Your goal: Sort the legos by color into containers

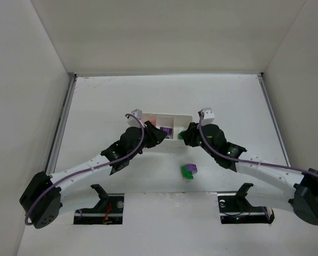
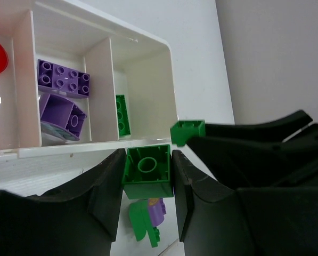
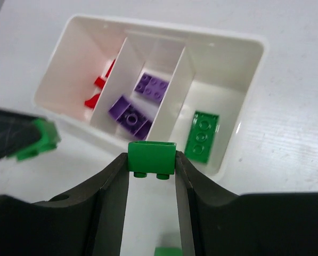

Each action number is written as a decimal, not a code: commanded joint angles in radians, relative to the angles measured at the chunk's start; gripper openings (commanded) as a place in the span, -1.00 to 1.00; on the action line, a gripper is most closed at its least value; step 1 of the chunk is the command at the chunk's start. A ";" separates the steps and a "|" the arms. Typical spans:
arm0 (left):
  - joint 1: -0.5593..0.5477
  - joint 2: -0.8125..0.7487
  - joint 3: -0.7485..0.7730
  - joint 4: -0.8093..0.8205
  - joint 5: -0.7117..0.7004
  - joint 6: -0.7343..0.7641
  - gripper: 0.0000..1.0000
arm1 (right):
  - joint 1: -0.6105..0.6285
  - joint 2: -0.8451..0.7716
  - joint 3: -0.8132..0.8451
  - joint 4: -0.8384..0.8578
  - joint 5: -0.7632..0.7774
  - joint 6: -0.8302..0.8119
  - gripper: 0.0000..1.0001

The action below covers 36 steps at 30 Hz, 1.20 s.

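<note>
Legos in green sit one in each arm's grasp: the left jaws clench a square brick (image 2: 147, 172), its hollow, tubed underside toward the camera, and the right jaws clench a second green brick (image 3: 152, 158). Both hang just at the near wall of the white tray (image 3: 243, 64). Its right-end compartment (image 3: 229, 98), thin-walled and directly ahead of the right jaws, so nearer that arm, holds a long green brick (image 3: 202, 136) laid along its length. Purple bricks (image 3: 152, 87) occupy the middle, red pieces (image 3: 99, 88) the left. A green-and-purple cluster (image 1: 188, 170) rests apart on the matt bench (image 1: 148, 96). All are glossy, studded plastic.
</note>
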 commanded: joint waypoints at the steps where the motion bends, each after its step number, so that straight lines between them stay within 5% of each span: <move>1: -0.026 -0.024 0.020 0.000 -0.061 0.030 -0.75 | -0.038 0.064 0.082 0.119 0.053 -0.031 -0.31; 5: -0.054 0.002 0.046 -0.002 -0.083 0.052 -0.74 | -0.072 0.098 0.107 0.147 0.065 -0.019 0.27; 9: -0.065 0.032 0.073 -0.002 -0.093 0.069 -0.74 | -0.077 0.052 0.094 0.148 0.079 -0.024 0.38; 11: -0.068 0.058 0.095 0.004 -0.093 0.078 -0.74 | -0.077 0.003 0.059 0.139 0.105 -0.016 0.29; 16: -0.075 0.162 0.176 0.012 -0.098 0.119 -0.73 | -0.062 -0.158 -0.083 0.084 0.171 0.060 -0.36; 20: -0.086 0.270 0.248 0.016 -0.139 0.173 -0.72 | -0.040 -0.280 -0.169 -0.016 0.188 0.160 -0.40; 29: -0.085 0.518 0.443 0.004 -0.156 0.257 -0.61 | 0.046 -0.370 -0.193 -0.221 0.225 0.232 0.15; 36: -0.082 0.618 0.530 -0.034 -0.161 0.260 -0.18 | 0.175 -0.272 -0.111 -0.373 0.202 0.260 0.57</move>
